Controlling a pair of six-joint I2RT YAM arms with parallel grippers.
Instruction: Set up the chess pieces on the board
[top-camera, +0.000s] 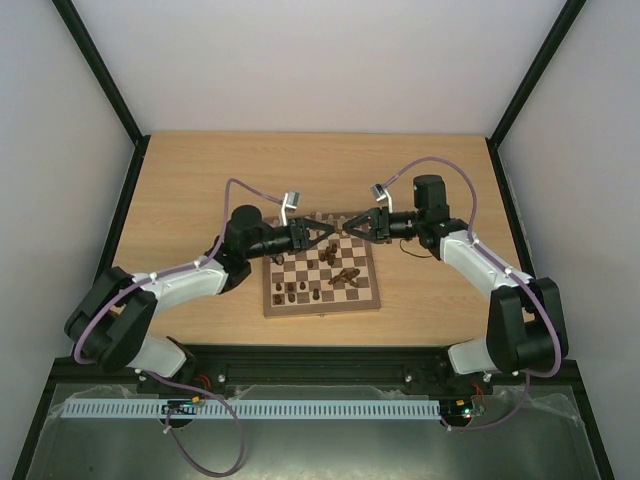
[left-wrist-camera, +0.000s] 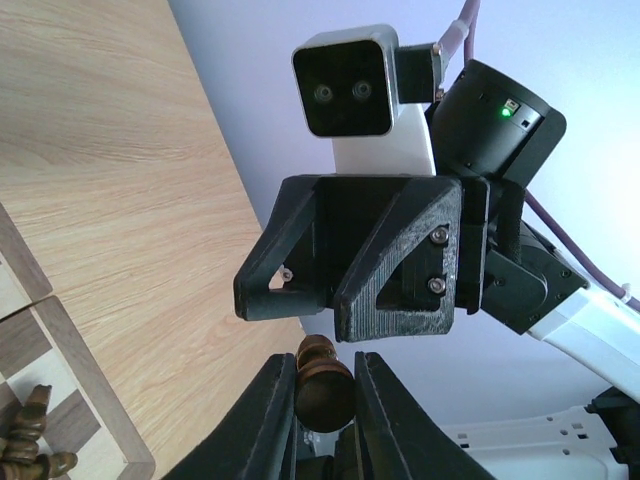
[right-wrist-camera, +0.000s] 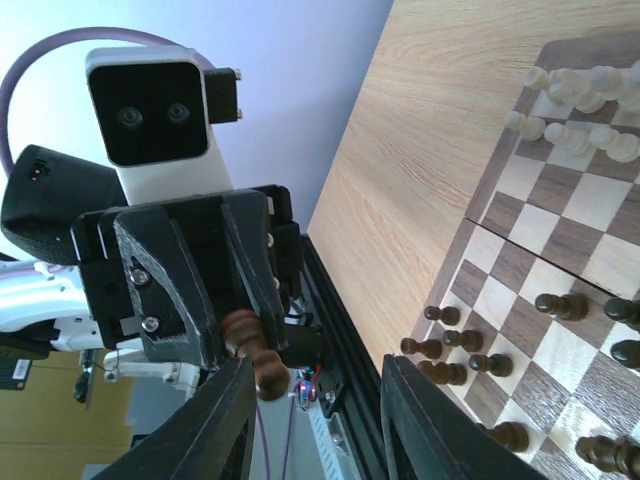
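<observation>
Left wrist view: the left gripper (left-wrist-camera: 324, 370) is clamped on a dark brown chess piece (left-wrist-camera: 322, 395), held in the air over the far end of the board (top-camera: 320, 308). The right gripper (right-wrist-camera: 318, 425) faces it nose to nose with its fingers (right-wrist-camera: 228, 425) apart. The held piece stands between them, close to one finger; contact cannot be told. A green lamp (left-wrist-camera: 503, 110) is lit on the right arm's housing.

On the board, pale pieces (right-wrist-camera: 575, 105) fill the far rows and dark pieces (right-wrist-camera: 470, 362) stand in the near rows. Fallen dark pieces (top-camera: 346, 275) lie mid-board. The board rests on the wooden table (top-camera: 200, 180).
</observation>
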